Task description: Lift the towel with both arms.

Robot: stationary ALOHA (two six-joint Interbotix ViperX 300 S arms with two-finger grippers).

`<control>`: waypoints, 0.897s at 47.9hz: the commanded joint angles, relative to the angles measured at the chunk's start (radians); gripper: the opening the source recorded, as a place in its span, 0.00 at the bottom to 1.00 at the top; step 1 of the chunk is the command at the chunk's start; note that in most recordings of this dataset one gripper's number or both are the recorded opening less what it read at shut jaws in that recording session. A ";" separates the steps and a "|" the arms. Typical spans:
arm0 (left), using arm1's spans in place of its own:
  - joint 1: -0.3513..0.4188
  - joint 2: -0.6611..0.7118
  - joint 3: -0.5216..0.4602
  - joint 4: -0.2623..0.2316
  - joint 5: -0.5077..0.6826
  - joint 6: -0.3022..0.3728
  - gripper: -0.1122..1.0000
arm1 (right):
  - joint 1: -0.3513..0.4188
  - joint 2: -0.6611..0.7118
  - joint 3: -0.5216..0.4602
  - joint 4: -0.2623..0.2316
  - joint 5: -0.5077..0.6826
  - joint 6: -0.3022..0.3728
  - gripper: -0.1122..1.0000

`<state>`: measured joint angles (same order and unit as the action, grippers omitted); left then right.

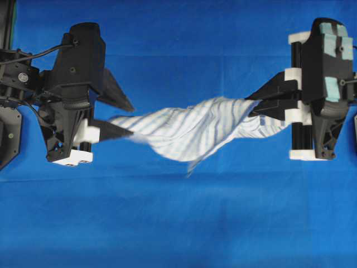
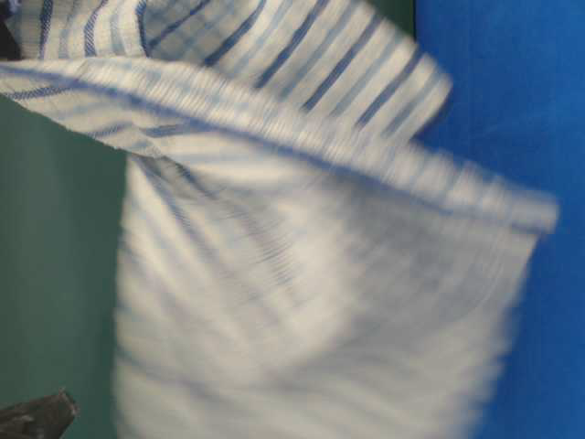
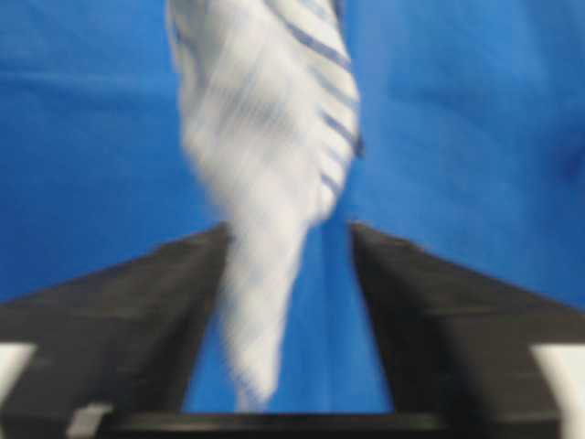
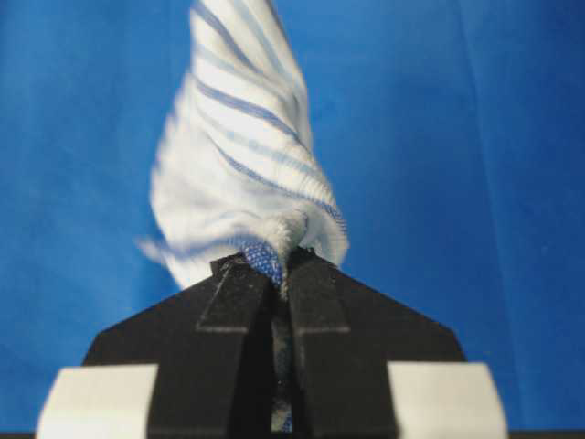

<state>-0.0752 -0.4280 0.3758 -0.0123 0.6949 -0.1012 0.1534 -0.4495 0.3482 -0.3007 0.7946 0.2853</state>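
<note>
The white towel with thin blue stripes hangs twisted in the air between my two grippers, above the blue covering. My right gripper is shut on the towel's right end; in the right wrist view the jaws pinch bunched cloth. My left gripper is open, its fingers spread wide. The towel's left end lies between them, close to one finger, blurred and not clamped. In the table-level view the towel fills most of the frame, blurred.
The plain blue table covering spreads under everything. The left arm's black body and cables stand at the left edge. A dark object shows at the lower left corner of the table-level view.
</note>
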 commanded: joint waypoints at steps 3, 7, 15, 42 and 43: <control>-0.002 -0.018 -0.018 -0.003 -0.014 -0.002 0.78 | 0.003 -0.008 -0.020 0.002 -0.008 0.005 0.13; -0.002 -0.021 -0.017 -0.005 -0.014 -0.005 0.77 | 0.003 -0.005 -0.017 0.000 -0.006 0.005 0.34; -0.002 -0.023 -0.012 -0.005 -0.014 -0.026 0.77 | 0.005 -0.003 -0.003 -0.014 -0.008 0.003 0.72; -0.037 0.034 0.178 -0.009 -0.215 -0.028 0.78 | 0.005 0.025 0.164 -0.002 -0.183 0.087 0.72; -0.038 0.040 0.190 -0.011 -0.235 -0.028 0.78 | 0.005 0.031 0.176 -0.002 -0.201 0.097 0.72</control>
<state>-0.1074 -0.3958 0.5461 -0.0184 0.5185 -0.1289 0.1549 -0.4280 0.5031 -0.3037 0.6489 0.3651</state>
